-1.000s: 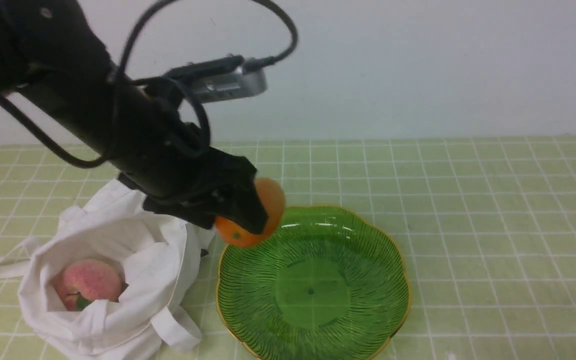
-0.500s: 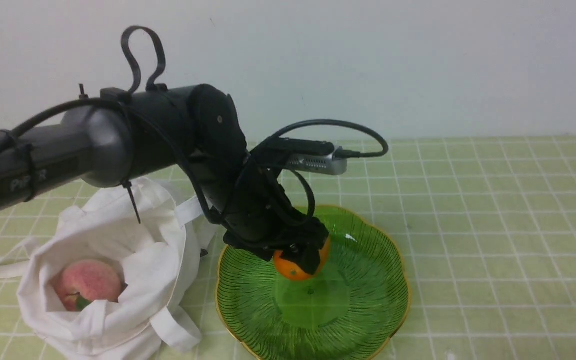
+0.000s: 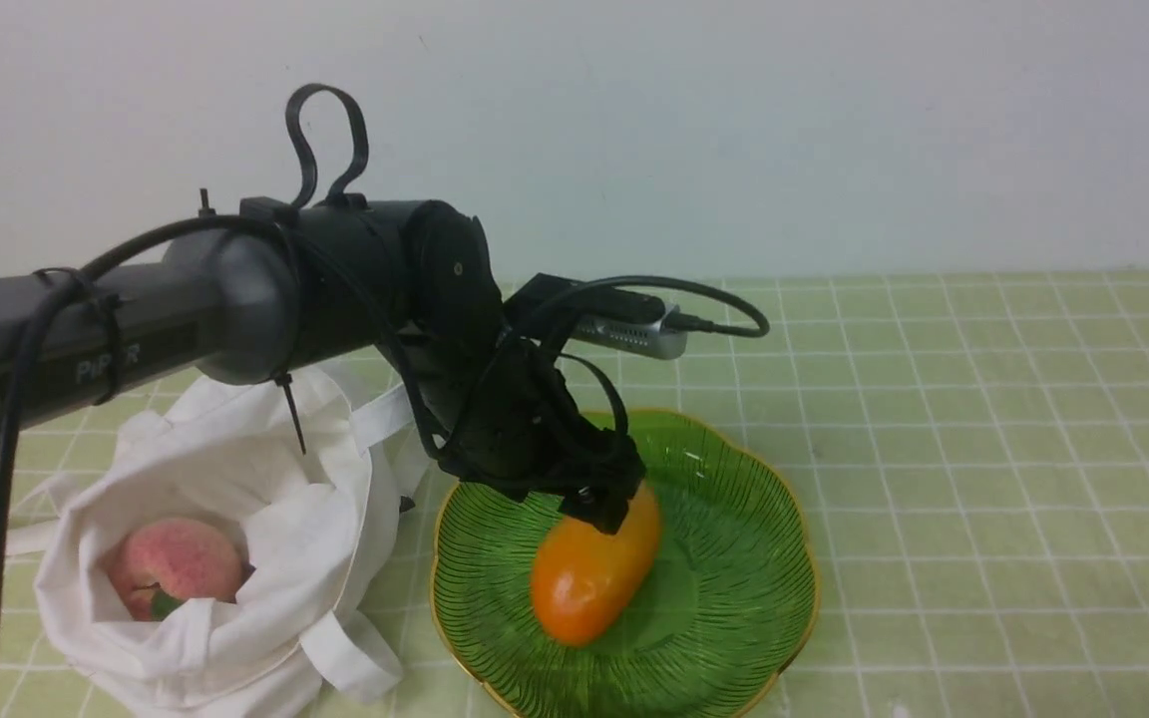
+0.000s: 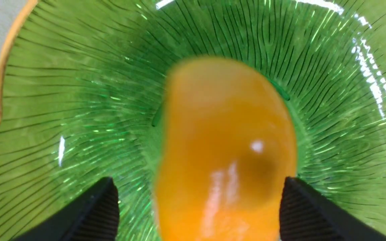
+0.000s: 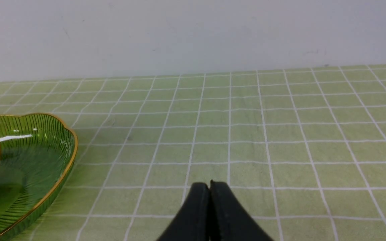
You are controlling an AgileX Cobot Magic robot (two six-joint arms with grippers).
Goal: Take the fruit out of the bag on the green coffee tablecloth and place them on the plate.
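The orange-yellow mango point(image 3: 589, 578) lies on its side in the green glass plate point(image 3: 744, 538) on the green checked tablecloth point(image 3: 983, 449). My left gripper point(image 3: 602, 507) is open just above the mango's far end. In the left wrist view the mango point(image 4: 226, 150) lies between the spread fingers point(image 4: 95, 207) over the plate point(image 4: 62, 100). The pink peach point(image 3: 176, 563) sits inside the open white bag point(image 3: 305, 519), left of the plate. My right gripper point(image 5: 209, 184) is shut and empty, low over the cloth right of the plate point(image 5: 45, 150); it does not show in the front view.
The left arm's forearm point(image 3: 186, 309) reaches across above the bag. The bag's strap handles point(image 3: 355, 658) lie by the plate's left rim. A pale wall point(image 3: 834, 130) bounds the far edge of the table.
The left gripper carried the mango from beside the bag to over the plate, lowered it and opened. The mango now lies on its side in the plate.
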